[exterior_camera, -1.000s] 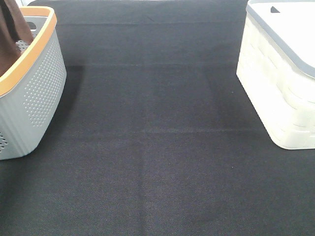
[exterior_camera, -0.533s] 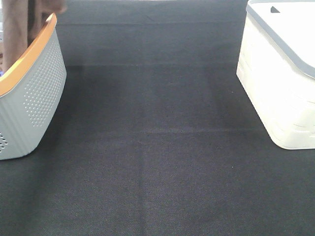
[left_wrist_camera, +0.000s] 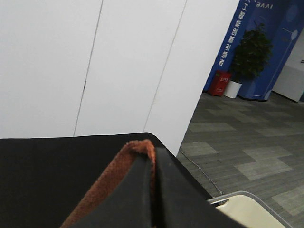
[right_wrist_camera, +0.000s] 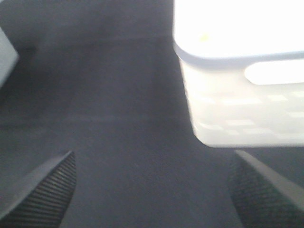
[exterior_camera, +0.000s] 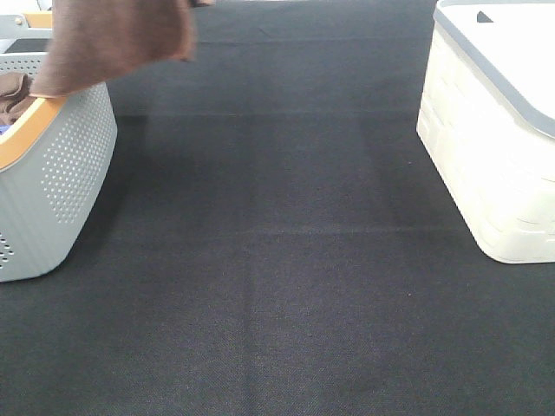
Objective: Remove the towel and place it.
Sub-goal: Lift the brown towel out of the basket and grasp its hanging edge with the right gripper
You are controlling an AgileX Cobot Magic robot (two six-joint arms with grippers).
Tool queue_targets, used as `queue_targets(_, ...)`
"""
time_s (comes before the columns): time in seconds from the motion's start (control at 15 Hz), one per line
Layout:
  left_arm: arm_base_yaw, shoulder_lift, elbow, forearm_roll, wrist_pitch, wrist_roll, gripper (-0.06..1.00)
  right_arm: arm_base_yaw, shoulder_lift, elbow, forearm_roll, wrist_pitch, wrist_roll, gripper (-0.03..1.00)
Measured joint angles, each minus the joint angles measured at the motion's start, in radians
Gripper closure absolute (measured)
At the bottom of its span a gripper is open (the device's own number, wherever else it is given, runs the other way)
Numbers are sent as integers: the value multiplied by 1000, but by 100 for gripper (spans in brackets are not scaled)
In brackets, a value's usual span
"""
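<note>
Towel (exterior_camera: 117, 39) hangs above the basket's (exterior_camera: 69, 165) right rim, lower edge just over it. Bench (exterior_camera: 277, 260) lies open between basket and bin (exterior_camera: 486, 165). Left fingers (left_wrist_camera: 135, 199) pinch the towel; right fingers (right_wrist_camera: 47, 190) stand wide, holding nothing.

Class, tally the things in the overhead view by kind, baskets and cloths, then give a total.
Baskets: 2 (grey basket, white basket)
Cloths: 2 (the towel, up in the air; a darker cloth inside the grey basket)
Total: 4
</note>
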Motion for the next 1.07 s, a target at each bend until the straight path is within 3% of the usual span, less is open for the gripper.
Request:
queue_targets(0.2,-74,0,0,0,-4,33,94,8,188,0,264,-190,-283,17)
queue_targets(0.4,-137,3,0,0,-22,45,94,128,373,-51,503,-300,-692,19)
queue_targets(0.53,-168,15,0,0,-24,45,94,224,527,-149,574,-350,-857,20)
queue_targets(0.87,-230,49,0,0,-43,45,94,407,893,-336,561,-532,-899,20)
queue_targets(1.07,-236,50,0,0,-62,45,94,421,1004,-347,562,-609,-899,20)
